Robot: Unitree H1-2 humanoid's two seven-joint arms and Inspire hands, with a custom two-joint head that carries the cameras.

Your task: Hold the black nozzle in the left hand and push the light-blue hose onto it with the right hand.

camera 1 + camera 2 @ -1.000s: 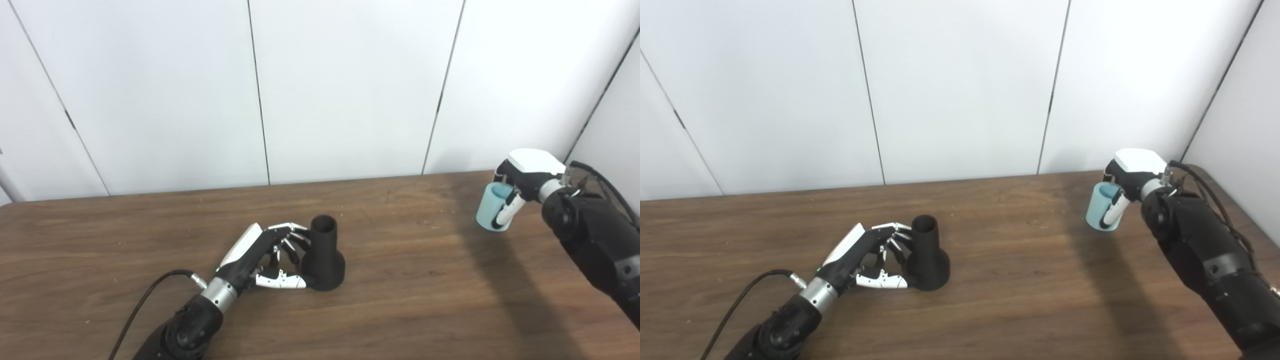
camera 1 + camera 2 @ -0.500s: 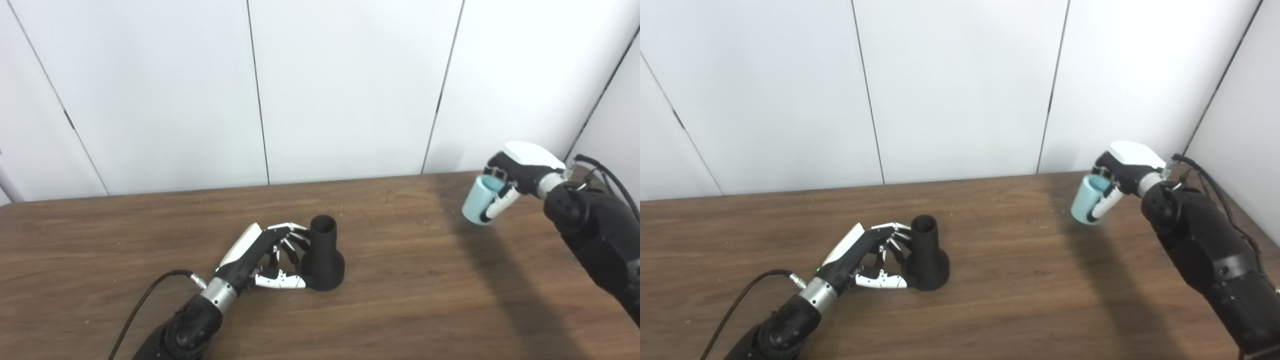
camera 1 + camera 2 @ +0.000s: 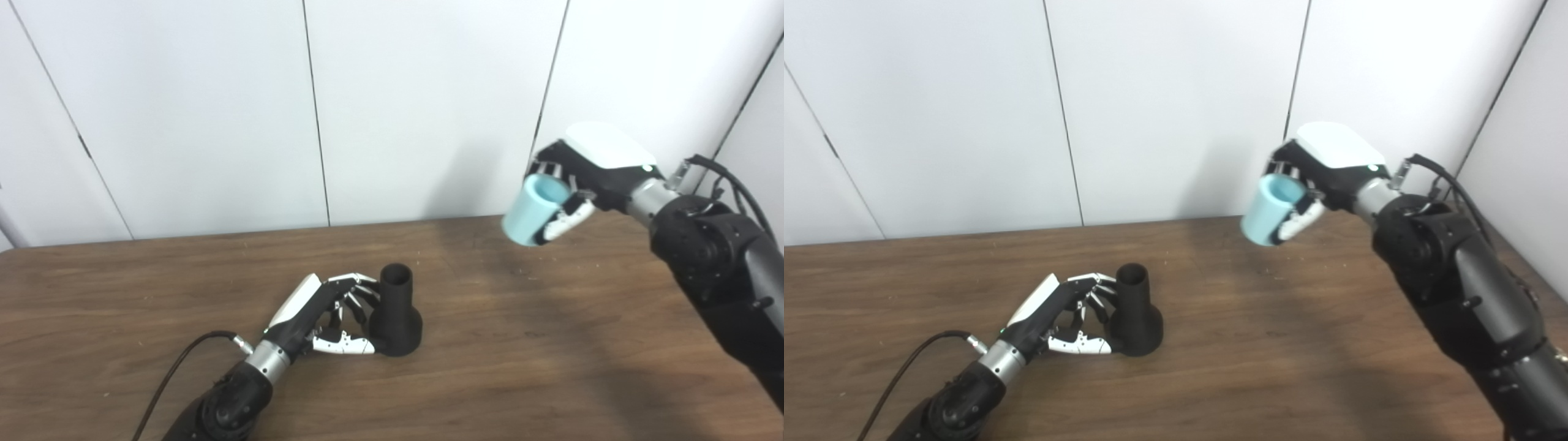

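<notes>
Our right hand (image 3: 588, 168) is gripping the light-blue hose (image 3: 533, 208) above the table (image 3: 520, 367) (far right); our left hand (image 3: 324, 312) is cupping the upright black nozzle (image 3: 395, 312).

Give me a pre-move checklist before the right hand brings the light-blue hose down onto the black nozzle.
1. Right hand shut on the short light-blue hose piece: ok.
2. Hose held in the air above the brown wooden table: ok.
3. Black flared nozzle upright, open neck facing up: ok.
4. Left hand gripping the nozzle firmly: cannot tell; fingers touch its side, thumb at its base.
5. Hose directly over the nozzle: not ok; it is off to the right.
6. Hose bore in line with the neck: not ok; tilted.
</notes>
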